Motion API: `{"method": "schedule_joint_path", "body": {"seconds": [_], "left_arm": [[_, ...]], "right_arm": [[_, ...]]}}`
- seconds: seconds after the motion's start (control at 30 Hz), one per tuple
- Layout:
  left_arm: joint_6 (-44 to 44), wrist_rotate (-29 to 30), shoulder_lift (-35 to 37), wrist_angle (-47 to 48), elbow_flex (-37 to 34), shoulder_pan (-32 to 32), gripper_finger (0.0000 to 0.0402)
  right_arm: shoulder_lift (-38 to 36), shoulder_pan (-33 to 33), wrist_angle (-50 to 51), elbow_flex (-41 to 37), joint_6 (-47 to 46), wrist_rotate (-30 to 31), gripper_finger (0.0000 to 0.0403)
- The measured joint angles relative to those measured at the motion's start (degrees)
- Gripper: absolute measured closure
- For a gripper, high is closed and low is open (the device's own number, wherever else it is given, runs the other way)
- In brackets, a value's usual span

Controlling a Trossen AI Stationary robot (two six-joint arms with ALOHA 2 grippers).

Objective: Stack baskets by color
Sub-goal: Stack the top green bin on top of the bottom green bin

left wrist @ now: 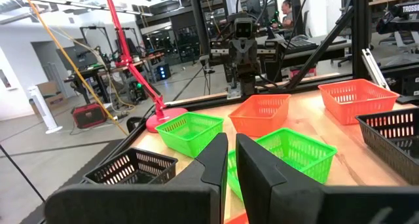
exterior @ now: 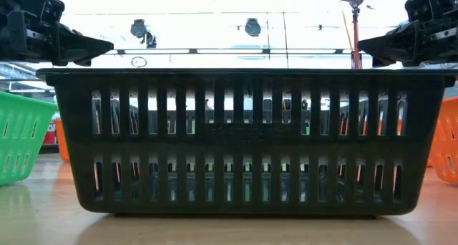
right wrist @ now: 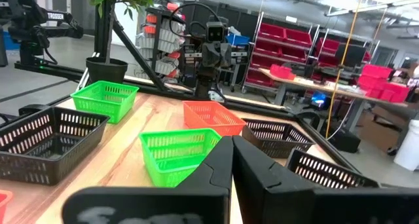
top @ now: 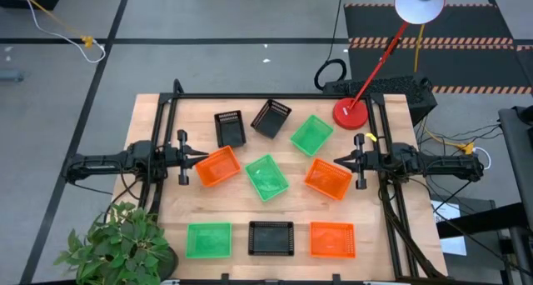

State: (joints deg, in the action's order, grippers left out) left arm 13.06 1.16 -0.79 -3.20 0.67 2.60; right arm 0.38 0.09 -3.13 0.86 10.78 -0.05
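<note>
I saw nine baskets unstacked on the tabletop (top: pixel 166 118): a black basket (top: pixel 271 237) sat front centre, a green basket (top: pixel 208 239) and orange basket (top: pixel 332 239) flanking it, six scattered behind. My left end effector (top: pixel 195 157) and right end effector (top: pixel 339 162) hovered clenched, empty.

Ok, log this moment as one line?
stage: start | baskets: nine, all unstacked | left gripper: shut, empty, by orange basket | right gripper: shut, empty
</note>
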Motion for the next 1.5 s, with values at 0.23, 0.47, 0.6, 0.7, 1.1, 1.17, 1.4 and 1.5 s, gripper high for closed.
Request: {"method": "schedule_joint_path", "body": {"seconds": [0.23, 0.47, 0.6, 0.7, 1.1, 1.17, 1.4, 1.5], "left_arm": [[0.0, 0.0, 0.0, 0.0, 0.0, 0.0, 0.0366], [0.0, 0.0, 0.0, 0.0, 0.0, 0.0, 0.0366], [0.0, 0.0, 0.0, 0.0, 0.0, 0.0, 0.0366], [0.0, 0.0, 0.0, 0.0, 0.0, 0.0, 0.0366], [0.0, 0.0, 0.0, 0.0, 0.0, 0.0, 0.0366], [0.0, 0.0, 0.0, 0.0, 0.0, 0.0, 0.0366], [0.0, 0.0, 0.0, -2.4, 0.0, 0.0, 0.0366], [0.0, 0.0, 0.0, -3.9, 0.0, 0.0, 0.0366]], "right_arm": [[0.0, 0.0, -1.2, 0.4, -2.0, 0.0, 0.0399], [3.2, 0.0, 2.4, 7.0, -4.2, 0.0, 0.0399], [7.1, 0.0, 5.7, 12.9, -7.0, 0.0, 0.0399], [10.1, 0.0, 6.3, 17.3, -7.1, 0.0, 0.0399], [24.3, 0.0, 19.7, 39.3, -8.4, 0.0, 0.0399], [26.8, 0.0, 22.7, 43.4, -8.4, 0.2, 0.0399], [35.3, 0.0, 32.4, 56.1, -10.1, 0.2, 0.0399], [38.7, 0.0, 36.6, 61.0, -10.4, 0.2, 0.0399]]}}
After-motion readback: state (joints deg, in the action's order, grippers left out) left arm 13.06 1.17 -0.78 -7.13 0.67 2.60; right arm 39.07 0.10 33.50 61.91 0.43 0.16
